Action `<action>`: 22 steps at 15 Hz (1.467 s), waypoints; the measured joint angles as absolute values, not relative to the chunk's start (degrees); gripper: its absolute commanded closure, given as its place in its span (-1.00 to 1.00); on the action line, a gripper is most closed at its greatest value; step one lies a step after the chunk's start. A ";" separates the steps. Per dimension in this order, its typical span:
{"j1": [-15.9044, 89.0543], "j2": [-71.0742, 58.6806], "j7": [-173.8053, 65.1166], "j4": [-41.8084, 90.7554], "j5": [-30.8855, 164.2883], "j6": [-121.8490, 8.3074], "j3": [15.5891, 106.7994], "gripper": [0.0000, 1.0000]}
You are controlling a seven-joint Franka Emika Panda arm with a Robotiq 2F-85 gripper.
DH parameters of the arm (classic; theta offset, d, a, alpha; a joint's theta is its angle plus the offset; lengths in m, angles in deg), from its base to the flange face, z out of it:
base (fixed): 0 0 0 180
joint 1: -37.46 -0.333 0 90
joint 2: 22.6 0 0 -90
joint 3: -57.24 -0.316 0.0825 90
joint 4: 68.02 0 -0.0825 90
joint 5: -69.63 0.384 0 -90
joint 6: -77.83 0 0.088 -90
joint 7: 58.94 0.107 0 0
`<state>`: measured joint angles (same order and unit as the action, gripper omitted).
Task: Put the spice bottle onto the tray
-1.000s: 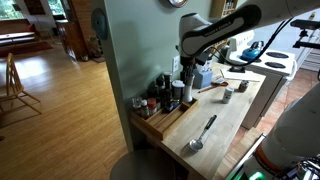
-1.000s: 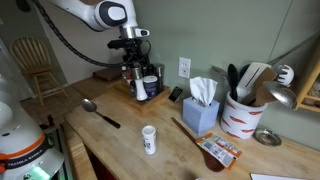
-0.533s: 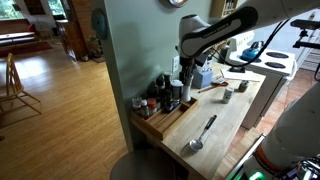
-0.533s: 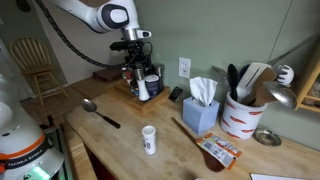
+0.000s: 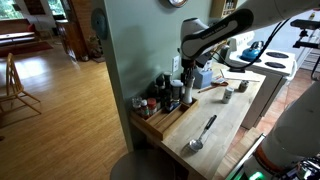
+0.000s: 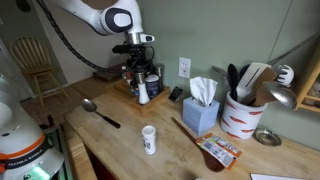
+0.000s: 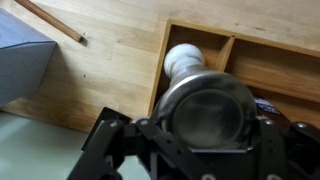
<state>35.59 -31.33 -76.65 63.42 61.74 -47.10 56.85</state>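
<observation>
One arm: bent down over the tray's end in both exterior views, with the end effector (image 6: 143, 82) pointing straight down.
End effector: clamped on the bottle (image 7: 185, 62) near its top. In the wrist view, dark parts of it show on both sides of the cap.
Bottle: upright, with a pale body and a round grey cap close to the wrist camera. Its base is at a corner of the tray, just inside the rim. Whether the base touches the tray floor I cannot tell.
Tray (image 5: 165, 125): light wood with a low rim, lying on the table (image 5: 228, 118). The wrist view shows bare floor beside the bottle.
Jars (image 5: 158, 98): a cluster standing in the tray, just beside the bottle.
Spoon (image 6: 100, 112): lies flat on the table, well apart from the tray.
White container (image 6: 149, 139): small and upright on the table, well apart from the tray.
Tissue box (image 6: 202, 108): blue, standing between the tray and a crock (image 6: 240, 118) of utensils.
</observation>
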 measured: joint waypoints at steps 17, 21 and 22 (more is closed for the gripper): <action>35.86 -29.29 -77.73 63.26 64.97 -47.42 57.87 -0.97; 35.95 -29.64 -78.78 62.63 65.87 -47.46 58.15 -1.00; 35.95 -29.83 -79.05 62.55 66.03 -47.46 58.20 -1.00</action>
<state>35.95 -29.83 -79.05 62.55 66.03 -47.46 58.20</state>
